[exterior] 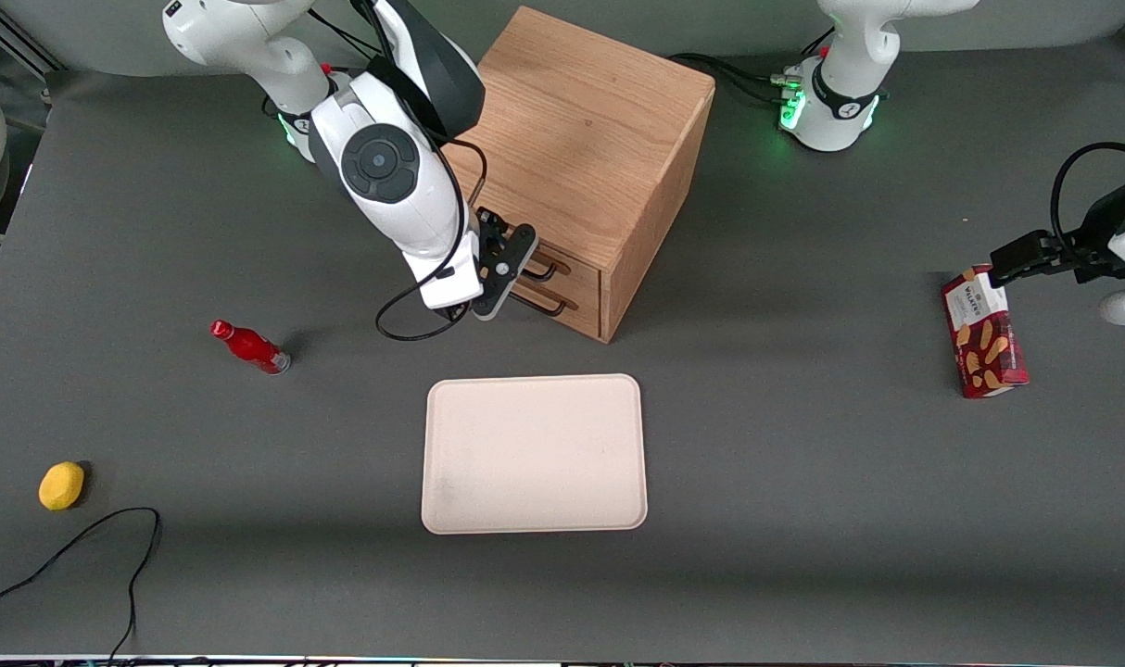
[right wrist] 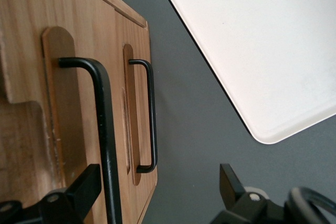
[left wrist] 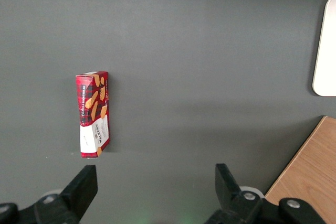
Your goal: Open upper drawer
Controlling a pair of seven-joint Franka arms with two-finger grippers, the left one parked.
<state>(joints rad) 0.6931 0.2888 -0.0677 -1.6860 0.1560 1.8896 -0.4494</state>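
- Jaws stand spread wide on the gripper, which hangs at the cabinet's front; the wrist camera shows one finger beside the upper handle and the other out over bare table, with nothing pinched between them.
- Table is a dark grey mat carrying everything else.
- Cabinet, a light oak cube, stands farther from the front camera than the tray, its drawer fronts turned at an angle toward that camera.
- Upper drawer is the topmost of the two; its front stands a little proud of the lower drawer front, and from the front camera its handle shows just above the lower one by the gripper.
- Tray, cream with rounded corners, lies flat on the table nearer the front camera than the cabinet, apart from it.
- Biscuit box, red with a white label, lies flat toward the parked arm's end of the table.
- Lower handle, black wire like the upper one, runs alongside it, untouched.
- Red bottle lies on its side toward the working arm's end, well apart from the cabinet.
- Lemon sits nearer the front camera than the bottle, beside a loop of black cable.
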